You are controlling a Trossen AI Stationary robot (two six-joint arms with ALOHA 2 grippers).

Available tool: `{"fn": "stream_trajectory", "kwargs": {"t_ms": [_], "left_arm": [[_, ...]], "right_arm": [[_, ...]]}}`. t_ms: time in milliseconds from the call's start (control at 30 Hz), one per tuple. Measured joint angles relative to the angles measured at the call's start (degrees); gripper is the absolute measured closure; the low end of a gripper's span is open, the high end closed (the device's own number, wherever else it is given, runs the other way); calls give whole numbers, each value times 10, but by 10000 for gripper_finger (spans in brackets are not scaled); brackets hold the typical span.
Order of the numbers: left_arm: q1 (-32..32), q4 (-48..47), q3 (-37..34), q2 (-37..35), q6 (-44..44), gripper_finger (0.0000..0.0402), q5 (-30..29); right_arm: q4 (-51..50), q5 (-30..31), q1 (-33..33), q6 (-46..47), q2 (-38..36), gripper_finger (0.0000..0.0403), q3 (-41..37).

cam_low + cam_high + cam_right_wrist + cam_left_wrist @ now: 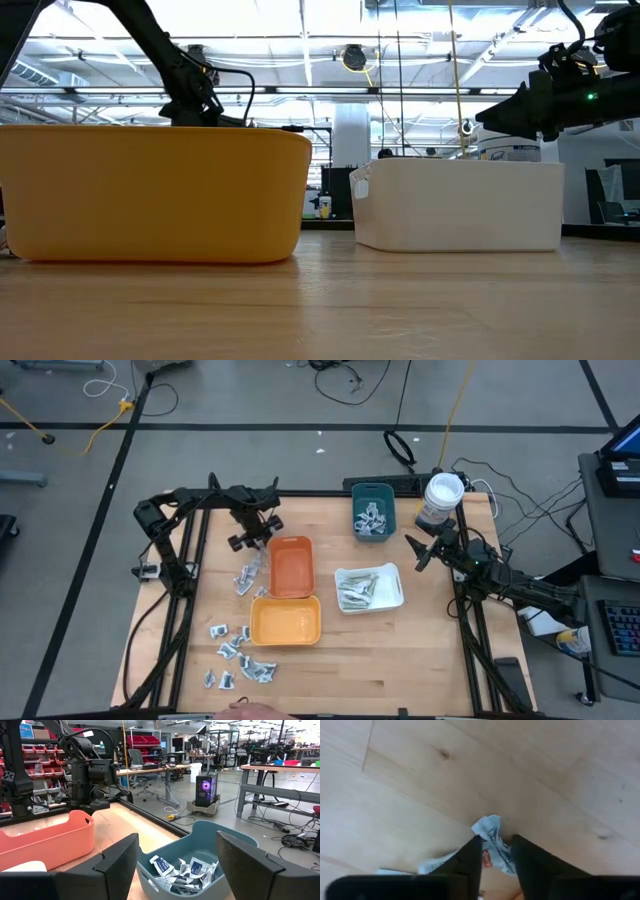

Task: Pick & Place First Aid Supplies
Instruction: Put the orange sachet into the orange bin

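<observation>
The first aid supplies are small silvery-white sachets with blue marks. A few lie left of the orange tray (291,567), and several more (235,650) are scattered at the near left. My left gripper (256,548) points down at the orange tray's far left corner, closing around one sachet (492,842). Another sachet (437,865) lies flat beside it. My right gripper (416,553) hovers open and level at the far right, facing the teal tray (240,840), which holds several sachets (185,870). The white tray (368,587) holds pale strips. My left gripper has the crumpled sachet between its two fingers (470,857), not yet pinched, which come from above and point down. The sachet's free upper edge (490,822) sticks out past the fingertips. Whether the sachet still rests on the wooden table I cannot tell.
A yellow-orange tray (285,622) stands in front of the orange one, close to the scattered sachets. A white tub (441,500) stands at the far right by the teal tray (373,510). Bare wood lies along the near edge and at the near right.
</observation>
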Motion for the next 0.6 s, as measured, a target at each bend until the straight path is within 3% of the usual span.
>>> {"fn": "stream_trajectory", "kwargs": {"t_ms": [267,600], "left_arm": [[0,-9,-1,1,11,344,6],[18,-13,1,1,47,306,15]], "right_arm": [[0,0,0,0,0,140,0],[0,0,0,0,0,140,0]]}}
